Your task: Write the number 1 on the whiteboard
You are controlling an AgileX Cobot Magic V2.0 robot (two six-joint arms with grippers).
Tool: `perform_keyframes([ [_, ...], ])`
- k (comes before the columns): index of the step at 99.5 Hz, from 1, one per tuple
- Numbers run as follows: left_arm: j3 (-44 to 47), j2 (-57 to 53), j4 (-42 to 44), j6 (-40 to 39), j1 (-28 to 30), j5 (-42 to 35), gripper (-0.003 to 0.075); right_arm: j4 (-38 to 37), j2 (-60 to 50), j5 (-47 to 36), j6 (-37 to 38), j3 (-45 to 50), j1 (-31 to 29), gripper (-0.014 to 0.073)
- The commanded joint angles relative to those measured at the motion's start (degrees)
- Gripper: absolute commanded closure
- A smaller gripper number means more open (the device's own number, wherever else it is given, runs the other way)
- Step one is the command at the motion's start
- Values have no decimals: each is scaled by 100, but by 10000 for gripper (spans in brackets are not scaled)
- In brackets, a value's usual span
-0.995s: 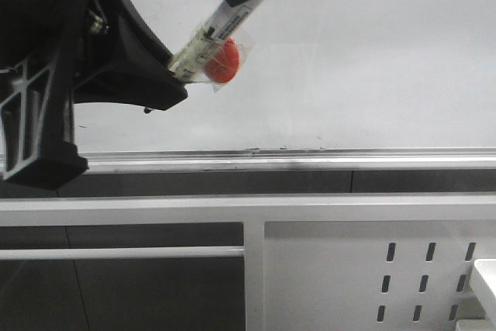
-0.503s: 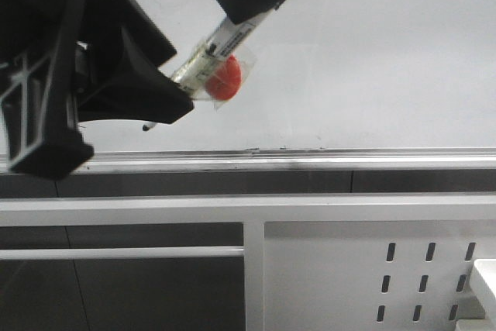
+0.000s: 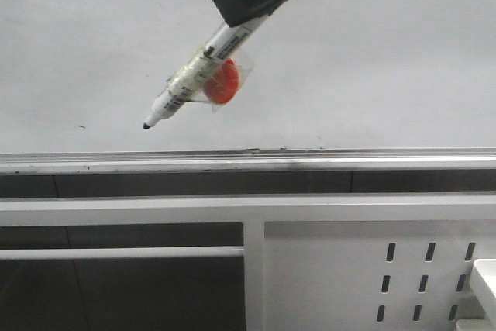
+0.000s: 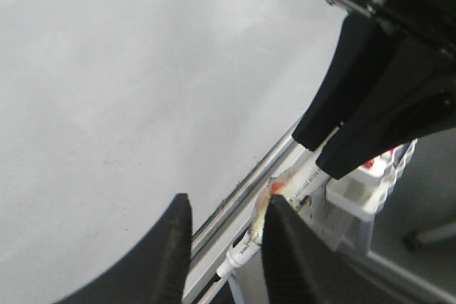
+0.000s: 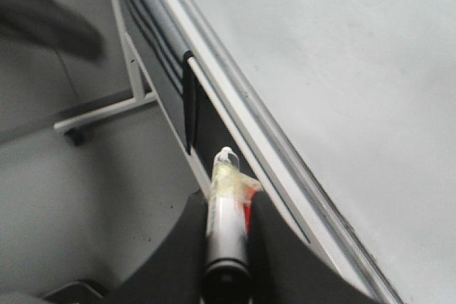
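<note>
The whiteboard point(image 3: 372, 60) fills the upper front view, with its silver rail point(image 3: 325, 160) along the lower edge. No number 1 shows on it, only a tiny dark speck. My right gripper point(image 3: 236, 19) is shut on the white marker point(image 3: 190, 79), which has a red ball point(image 3: 223, 83) taped on. The marker slants down to the left and its black tip point(image 3: 146, 125) is just above the rail. The right wrist view shows the marker point(image 5: 223, 176) between the shut fingers point(image 5: 226, 208). My left gripper point(image 4: 226, 208) is open and empty, out of the front view, near the marker point(image 4: 246, 250).
Below the rail run a white frame bar point(image 3: 155, 208) and a white perforated panel point(image 3: 372, 269) with slots. A white tray corner point(image 3: 487, 277) shows at the right edge. The right wrist view shows a stand leg point(image 5: 107, 108) on the grey floor.
My left arm has swung away to the left and left the front view, uncovering the marker's tip. The right gripper and marker have barely moved.
</note>
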Motion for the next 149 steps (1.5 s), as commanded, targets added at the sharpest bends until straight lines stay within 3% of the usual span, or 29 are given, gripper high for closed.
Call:
perform_keyframes([
  [1,146,-484,-31,-433,256,-837,617,126,-332,-878,283,131,19,661],
  [15,672,-1132,-288,-446,869,-1535,742,126,-795,-1345,452,568,19,661],
  [40,1628,-1362,-1596,-446,1917,-3024,740,3,-1242,-1111,441,700,19,662],
  [55,2005,-1362,-1836,-446,2201,-3992,740,3,-1204,-1111,441,700,19,663],
  [97,2011,-1351,-1836,-420,2227,-3912,740,278,-1224,-2414,451,700,19,663],
  [149,2011,-1351,-1836,-399,2227,-3936,740,188,-1216,-2404,379,666,-325,663],
])
